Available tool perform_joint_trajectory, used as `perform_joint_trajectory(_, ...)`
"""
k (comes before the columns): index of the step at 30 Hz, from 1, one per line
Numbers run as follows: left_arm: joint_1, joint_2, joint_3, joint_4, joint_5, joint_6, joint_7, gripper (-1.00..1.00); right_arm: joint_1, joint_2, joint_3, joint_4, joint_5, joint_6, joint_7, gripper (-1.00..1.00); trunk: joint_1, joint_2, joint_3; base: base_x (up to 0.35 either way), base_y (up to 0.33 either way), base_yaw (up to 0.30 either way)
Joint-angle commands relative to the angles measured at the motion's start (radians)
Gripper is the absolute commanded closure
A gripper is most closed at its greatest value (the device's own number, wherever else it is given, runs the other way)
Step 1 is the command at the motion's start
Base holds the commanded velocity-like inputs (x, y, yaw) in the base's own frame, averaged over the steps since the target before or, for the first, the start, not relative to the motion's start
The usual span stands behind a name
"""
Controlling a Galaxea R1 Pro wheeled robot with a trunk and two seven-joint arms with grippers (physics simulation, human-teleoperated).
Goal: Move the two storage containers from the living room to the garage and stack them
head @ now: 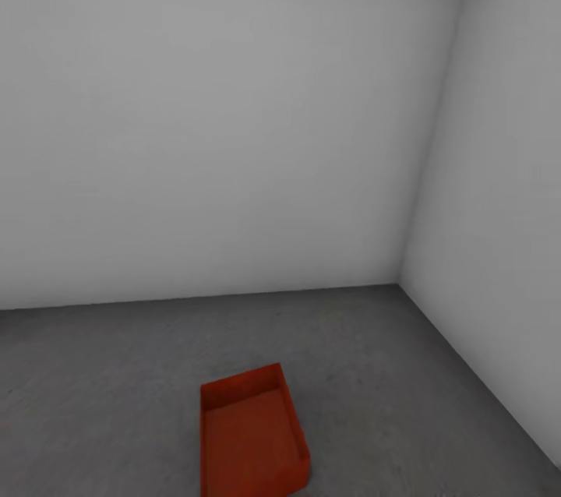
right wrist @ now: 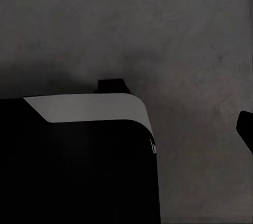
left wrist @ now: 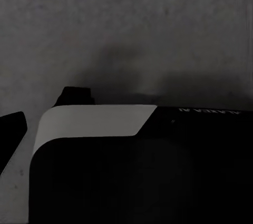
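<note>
Head view: one orange-red storage container [head: 249, 435] sits upright on the rough dark grey floor [head: 389, 372] of the garage, at the near centre, lidless and empty, its long axis running roughly near to far and turned slightly. It stands well apart from the pale grey far wall [head: 218, 115] and the right wall [head: 499, 209], which meet in a corner at far right.

Both wrist views look down on mottled grey floor past a black body with a pale grey band [left wrist: 95, 121]. Mirrored white lettering [left wrist: 213, 110] on the black body is readable only in part, as "ALAXEA". Neither end effector's state can be told; black parts sit at the frame edges.
</note>
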Motion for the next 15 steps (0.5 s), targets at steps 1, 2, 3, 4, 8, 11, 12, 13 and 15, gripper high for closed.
perform_joint_trajectory(1, 0.0, 0.0, -0.003, 0.0, 0.011, 0.0, 0.0, -1.0, -0.001, 0.001, 0.008, 0.003, -0.01, -0.005, 0.0, -1.0, 0.0, -0.001, -0.001, 0.0, 0.0, -0.284)
perform_joint_trajectory(2, 0.0, 0.001, -0.003, 0.0, 0.011, 0.0, 0.0, -1.0, -0.001, 0.001, 0.009, 0.003, -0.01, -0.004, 0.0, -1.0, 0.0, -0.001, -0.001, 0.0, 0.0, -0.284)
perform_joint_trajectory(3, 0.0, 0.002, -0.003, 0.0, 0.011, 0.0, 0.001, -1.0, -0.001, 0.001, 0.009, 0.003, -0.01, -0.004, 0.0, -1.0, 0.0, -0.001, -0.001, 0.0, 0.0, -0.284)
perform_joint_trajectory(4, 0.0, 0.002, -0.003, 0.0, 0.011, 0.0, 0.001, -1.0, -0.001, 0.001, 0.009, 0.003, -0.01, -0.003, 0.0, -1.0, 0.0, -0.001, -0.001, 0.0, 0.0, -0.284)
perform_joint_trajectory(8, 0.0, 0.003, -0.003, -0.001, 0.01, -0.001, -0.001, -1.0, -0.001, 0.002, 0.009, 0.003, -0.01, -0.002, 0.001, -1.0, 0.0, -0.001, -0.001, 0.0, 0.0, -0.284)
perform_joint_trajectory(11, 0.0, 0.003, -0.003, -0.001, 0.01, -0.001, -0.001, -1.0, -0.001, 0.002, 0.009, 0.003, -0.01, -0.002, 0.001, -1.0, 0.0, -0.001, -0.001, 0.0, 0.0, -0.284)
perform_joint_trajectory(12, 0.0, 0.003, -0.003, -0.002, 0.01, -0.001, -0.001, -1.0, -0.001, 0.002, 0.009, 0.003, -0.01, -0.002, 0.0, -1.0, 0.0, -0.001, -0.001, 0.0, 0.0, -0.284)
perform_joint_trajectory(13, 0.0, 0.003, -0.003, -0.002, 0.01, -0.001, -0.001, -1.0, -0.001, 0.002, 0.009, 0.003, -0.01, -0.002, 0.0, -1.0, 0.0, -0.001, -0.001, 0.0, 0.0, -0.284)
perform_joint_trajectory(15, 0.0, 0.003, -0.003, -0.002, 0.01, -0.001, -0.001, -1.0, -0.001, 0.002, 0.009, 0.003, -0.01, -0.002, 0.0, -1.0, 0.0, -0.001, -0.001, 0.0, 0.0, -0.284)
